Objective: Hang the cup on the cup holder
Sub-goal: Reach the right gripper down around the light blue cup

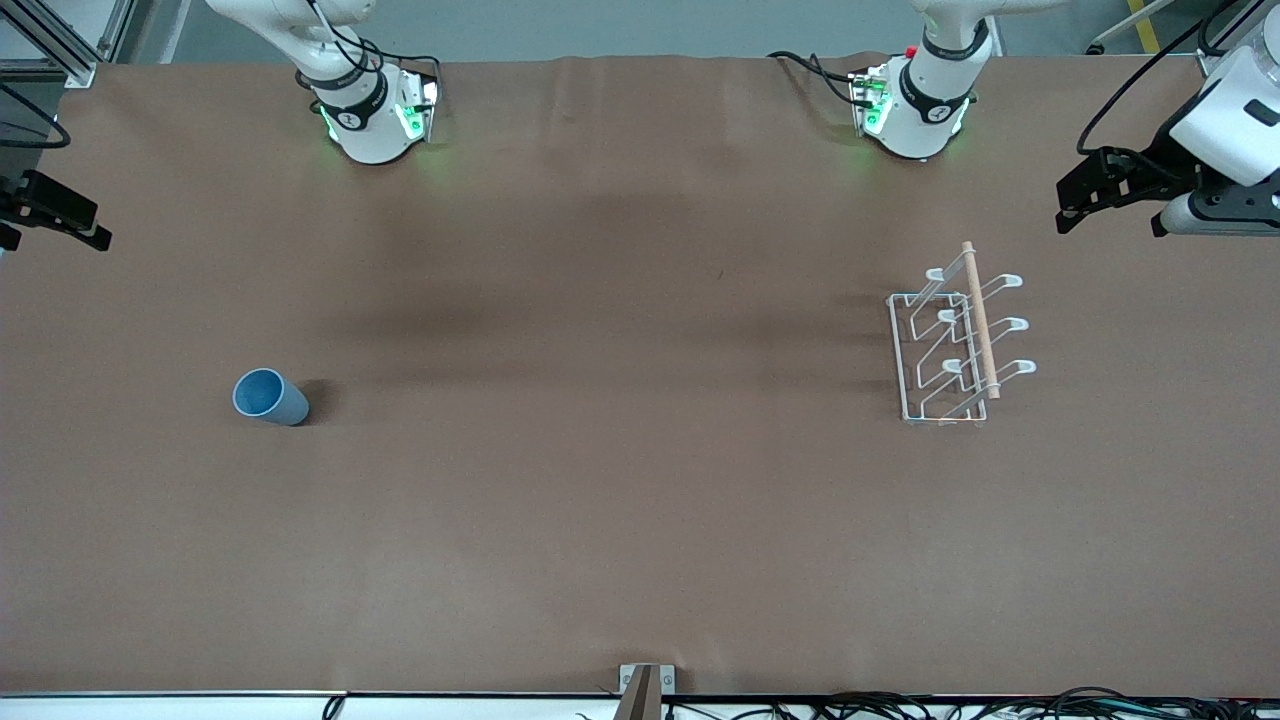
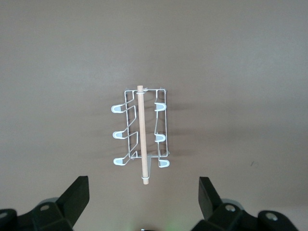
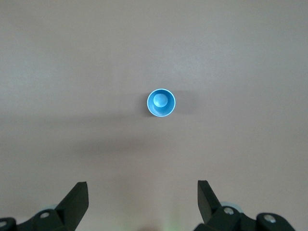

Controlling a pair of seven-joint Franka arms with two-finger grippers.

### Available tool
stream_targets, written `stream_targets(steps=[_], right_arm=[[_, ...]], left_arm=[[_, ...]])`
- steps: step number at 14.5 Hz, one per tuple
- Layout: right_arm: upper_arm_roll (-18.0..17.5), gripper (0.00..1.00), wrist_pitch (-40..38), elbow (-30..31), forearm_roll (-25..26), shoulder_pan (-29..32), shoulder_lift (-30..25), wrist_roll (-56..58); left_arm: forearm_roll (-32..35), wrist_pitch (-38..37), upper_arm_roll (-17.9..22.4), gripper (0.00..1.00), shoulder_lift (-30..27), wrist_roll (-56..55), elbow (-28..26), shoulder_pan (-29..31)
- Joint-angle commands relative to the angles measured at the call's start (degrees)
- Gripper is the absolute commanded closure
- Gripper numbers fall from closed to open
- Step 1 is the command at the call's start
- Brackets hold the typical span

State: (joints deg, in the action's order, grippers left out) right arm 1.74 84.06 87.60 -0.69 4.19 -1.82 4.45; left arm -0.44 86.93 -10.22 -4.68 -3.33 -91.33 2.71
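Note:
The light blue cup (image 1: 270, 397) stands upright with its mouth up, toward the right arm's end of the table. It also shows in the right wrist view (image 3: 161, 103). The white wire cup holder (image 1: 955, 345) with its wooden rod (image 1: 980, 320) stands toward the left arm's end and shows in the left wrist view (image 2: 141, 135). No cup hangs on it. My right gripper (image 1: 60, 215) is high over the table's end, open and empty (image 3: 143, 192). My left gripper (image 1: 1075, 205) is high over the other end, open and empty (image 2: 143, 192).
The brown table cover (image 1: 620, 450) is bare between cup and holder. The two arm bases (image 1: 375, 120) (image 1: 915, 115) stand along the table's edge farthest from the front camera. A small bracket (image 1: 645, 685) and cables sit at the nearest edge.

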Motion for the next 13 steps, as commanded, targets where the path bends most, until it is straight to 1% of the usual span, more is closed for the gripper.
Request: stream_targets(steps=[1,9,10,11,13], right_arm=[[-0.8,0.0,-0.2,0.3,-0.8,1.3,-0.3,0.8],[-0.8,0.0,0.2,0.4,-0.7,1.4,0.1,0.6],[-0.7,0.02,0.6,0.6,-0.7,1.5,0.6,0.5],[-0.7,0.03,0.8,1.3,-0.7,1.6,1.1,0.6],[-0.6,0.03,3.8,3.5,-0.7,2.9,1.5,0.9]], left_arm=[[-0.4,-1.1,-0.2,0.0,0.5,0.3,1.3,0.3],[-0.5,-1.1,-0.2,0.0,1.2,0.7,2.9,0.5],[-0.7,-1.1,-0.2,0.0,1.3,1.0,2.9,0.5],[-0.7,-1.1,-0.2,0.0,1.3,1.1,2.9,0.5],[-0.6,-1.1,-0.2,0.0,1.3,1.0,2.9,0.5]])
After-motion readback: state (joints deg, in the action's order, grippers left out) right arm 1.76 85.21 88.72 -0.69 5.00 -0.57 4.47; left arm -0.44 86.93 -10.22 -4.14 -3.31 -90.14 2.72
